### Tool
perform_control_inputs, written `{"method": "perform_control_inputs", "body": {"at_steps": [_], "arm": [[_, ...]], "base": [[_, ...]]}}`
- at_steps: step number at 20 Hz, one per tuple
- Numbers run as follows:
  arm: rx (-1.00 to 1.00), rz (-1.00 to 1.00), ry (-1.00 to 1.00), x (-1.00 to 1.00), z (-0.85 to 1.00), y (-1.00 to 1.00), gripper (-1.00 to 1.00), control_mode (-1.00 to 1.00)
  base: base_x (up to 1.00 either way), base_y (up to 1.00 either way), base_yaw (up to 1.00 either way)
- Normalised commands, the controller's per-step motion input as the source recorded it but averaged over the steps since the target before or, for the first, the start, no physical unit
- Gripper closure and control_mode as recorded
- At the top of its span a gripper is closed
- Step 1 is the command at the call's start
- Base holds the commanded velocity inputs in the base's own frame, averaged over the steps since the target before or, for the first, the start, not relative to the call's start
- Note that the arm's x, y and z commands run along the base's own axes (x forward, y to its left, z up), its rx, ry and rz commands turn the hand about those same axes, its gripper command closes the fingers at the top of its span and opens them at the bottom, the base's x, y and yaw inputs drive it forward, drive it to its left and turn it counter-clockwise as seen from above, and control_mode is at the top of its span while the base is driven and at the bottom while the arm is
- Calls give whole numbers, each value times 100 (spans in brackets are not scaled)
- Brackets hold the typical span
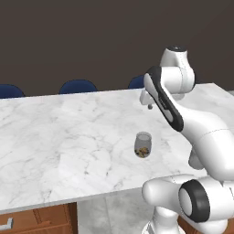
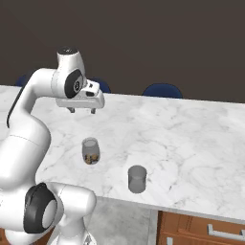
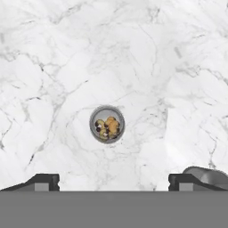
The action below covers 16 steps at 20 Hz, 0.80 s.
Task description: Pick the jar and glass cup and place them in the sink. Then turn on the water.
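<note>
Two glass vessels stand on the marble counter (image 2: 191, 139): the jar (image 2: 90, 151) at left, straight below the raised claw (image 2: 82, 110) and well apart from it, the glass cup (image 2: 137, 179) at right; the claw gapes wide, holding nothing

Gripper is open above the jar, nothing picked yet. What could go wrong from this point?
1. The open gripper hangs well above the jar, and in the hand view the jar sits ahead of the fingertips; a straight descent might miss or tip it.
2. The glass cup stands near the marble counter's front edge, so a careless arm sweep could knock it off.
</note>
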Motion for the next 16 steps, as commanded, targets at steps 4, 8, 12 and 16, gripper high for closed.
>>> {"method": "perform_control_inputs", "body": {"at_steps": [4,8,12,16], "arm": [[0,0,6,5,-19,0,-100,-100],[0,0,3,4,-24,0,-100,-100],[0,0,2,8,-29,0,-100,-100],[0,0,3,8,-30,0,-100,-100]], "base": [[0,0,0],[0,0,0],[0,0,0],[0,0,0]]}}
